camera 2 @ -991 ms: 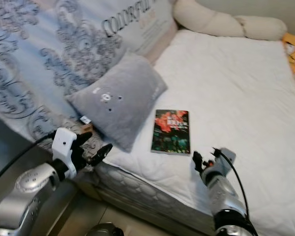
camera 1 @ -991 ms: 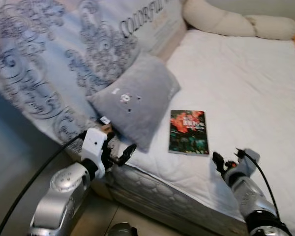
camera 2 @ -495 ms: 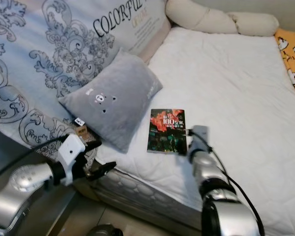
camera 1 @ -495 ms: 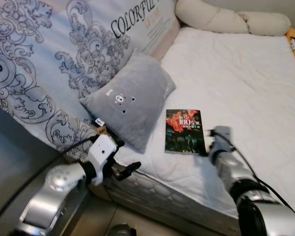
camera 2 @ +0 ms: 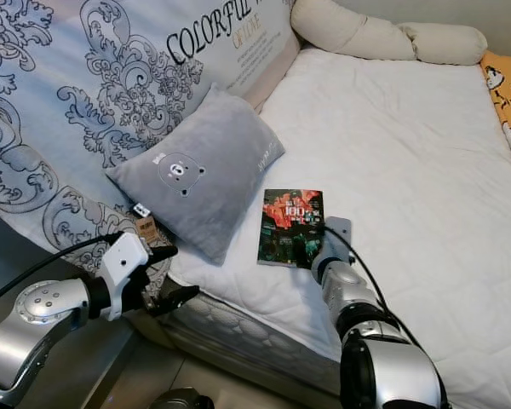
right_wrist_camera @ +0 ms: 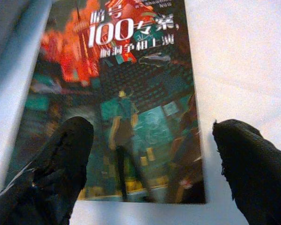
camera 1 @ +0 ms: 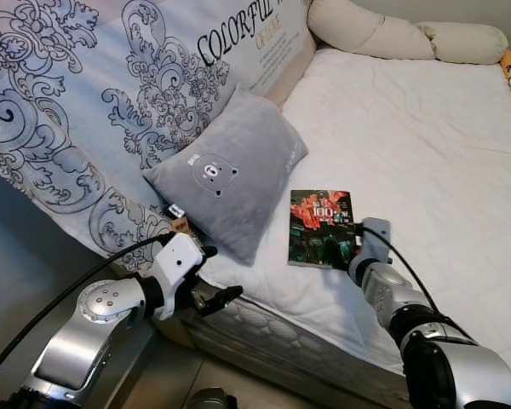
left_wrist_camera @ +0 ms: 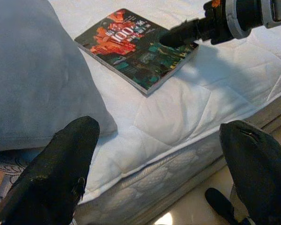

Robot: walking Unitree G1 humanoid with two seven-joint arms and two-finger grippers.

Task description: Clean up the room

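A book with a dark red-and-green cover lies flat on the white bed, near the mattress's front edge, about the middle of the head view. The right gripper is at the book's near right corner, at roughly 4 o'clock from the cover's centre; in the right wrist view its two black fingers stand wide apart over the lower half of the cover, one above the left part and the other past the right edge over the sheet, and whether they touch the book cannot be told. In the left wrist view that same gripper's dark tip reaches onto the book's near right corner. A grey pillow printed with a small bear face lies just beside the book at its 10 o'clock, its corner resting on the sheet short of the mattress edge. The left gripper hovers off the bed's front edge, at about 7 o'clock from the book and below the pillow, its fingers spread apart and holding nothing. A patterned blue-grey duvet with scrollwork and lettering drapes at 10 to 11 o'clock, and a long cream bolster lies along the bed's far end at 12 o'clock.
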